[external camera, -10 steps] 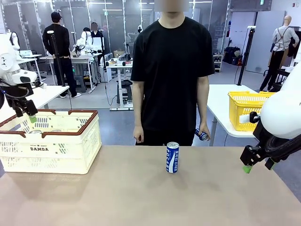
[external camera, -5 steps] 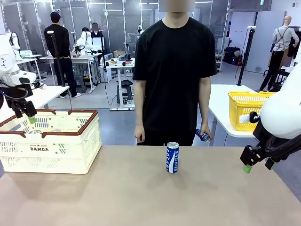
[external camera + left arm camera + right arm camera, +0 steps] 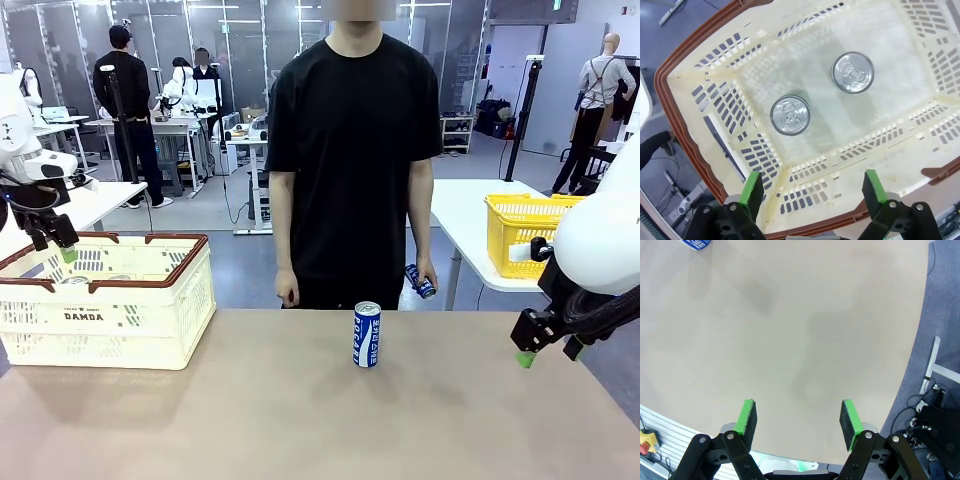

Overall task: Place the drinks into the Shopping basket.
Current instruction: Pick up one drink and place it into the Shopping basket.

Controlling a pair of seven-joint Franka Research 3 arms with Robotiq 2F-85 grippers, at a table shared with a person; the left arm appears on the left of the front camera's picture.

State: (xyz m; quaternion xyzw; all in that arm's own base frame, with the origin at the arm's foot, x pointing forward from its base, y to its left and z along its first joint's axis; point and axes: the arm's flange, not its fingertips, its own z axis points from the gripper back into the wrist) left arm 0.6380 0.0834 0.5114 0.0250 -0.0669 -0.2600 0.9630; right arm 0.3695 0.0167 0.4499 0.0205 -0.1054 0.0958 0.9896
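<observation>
Person's hand [image 3: 430, 287] with a blue can [image 3: 416, 276] has drifted left; both arms' jaws stand spread, empty.

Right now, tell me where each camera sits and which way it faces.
Front: between the arms, facing across the table at the person; left gripper and right gripper show.
Left wrist: above the basket, looking down at two cans; open fingers show.
Right wrist: over the table, looking down; open fingers show.
Front and left wrist share the basket.
</observation>
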